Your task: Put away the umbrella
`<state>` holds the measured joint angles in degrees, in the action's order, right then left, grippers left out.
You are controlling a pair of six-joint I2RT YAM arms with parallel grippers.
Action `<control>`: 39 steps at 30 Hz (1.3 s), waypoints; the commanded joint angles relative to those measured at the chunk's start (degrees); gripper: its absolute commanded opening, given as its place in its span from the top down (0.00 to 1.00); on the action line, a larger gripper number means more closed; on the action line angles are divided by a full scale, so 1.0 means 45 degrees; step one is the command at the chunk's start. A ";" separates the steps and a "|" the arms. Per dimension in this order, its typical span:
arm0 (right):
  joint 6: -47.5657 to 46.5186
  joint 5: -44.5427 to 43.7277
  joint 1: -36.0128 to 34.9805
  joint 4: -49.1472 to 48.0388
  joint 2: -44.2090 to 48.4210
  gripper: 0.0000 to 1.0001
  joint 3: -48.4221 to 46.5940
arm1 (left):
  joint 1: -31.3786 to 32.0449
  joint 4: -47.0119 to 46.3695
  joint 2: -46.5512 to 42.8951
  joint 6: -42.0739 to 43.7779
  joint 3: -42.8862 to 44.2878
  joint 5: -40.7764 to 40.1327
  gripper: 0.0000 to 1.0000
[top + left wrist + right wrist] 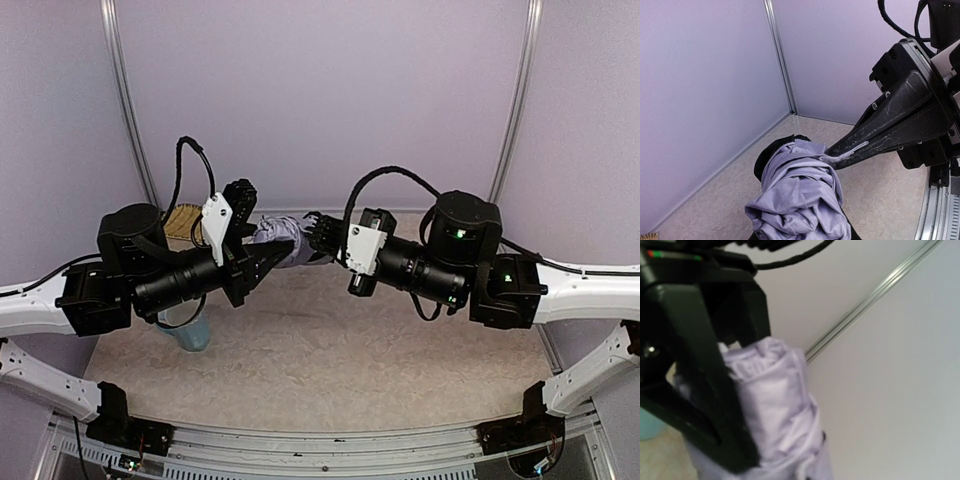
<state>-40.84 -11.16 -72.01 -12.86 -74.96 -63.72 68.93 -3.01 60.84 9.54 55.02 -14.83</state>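
The umbrella [284,239] is a folded bundle of pale lavender fabric with black lining, held in the air between the two arms. My left gripper [258,241] is shut on it from the left. In the left wrist view the umbrella [801,192] fills the lower middle. There my right gripper [834,152] has its black fingers pressed together at the bundle's upper edge, with a thin lavender strap [850,149] caught between them. From above, the right gripper [318,235] meets the umbrella's right end. The right wrist view is blurred and shows the umbrella [775,405] beside a black finger [705,390] of the left gripper.
A teal mug [190,331] stands on the table under the left arm. A woven piece [183,221] lies by the back left wall. Lavender walls close in the back and sides. A metal rail [939,210] runs along the near edge.
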 commanded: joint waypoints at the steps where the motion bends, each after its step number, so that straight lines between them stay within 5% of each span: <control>1: 0.1417 0.0566 0.0623 0.1040 0.0676 1.00 -0.0850 | -0.0202 0.0017 -0.0404 0.0647 0.0051 0.0808 1.00; 7: 0.2741 0.1501 0.2419 0.2412 0.0703 1.00 -0.1751 | -0.0228 0.2078 -0.0287 0.1873 0.0180 0.3376 1.00; 15: 0.3069 0.1490 0.3046 0.3620 0.0394 1.00 -0.2744 | -0.1587 0.2091 -0.0089 0.0346 -0.0133 0.3173 1.00; 22: 0.2976 0.0801 0.1478 0.3603 -0.0177 1.00 -0.2255 | -0.3752 0.0419 -0.0495 -0.1651 -0.0834 0.2733 1.00; 39: 0.1390 -0.1942 -0.0194 0.3113 -0.2718 1.00 -0.2233 | -0.4561 -0.0016 -0.0373 -0.2662 -0.0971 0.3452 1.00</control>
<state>-32.42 -16.36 -69.97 2.00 -85.38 -72.58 51.09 2.02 60.75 0.38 50.92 4.56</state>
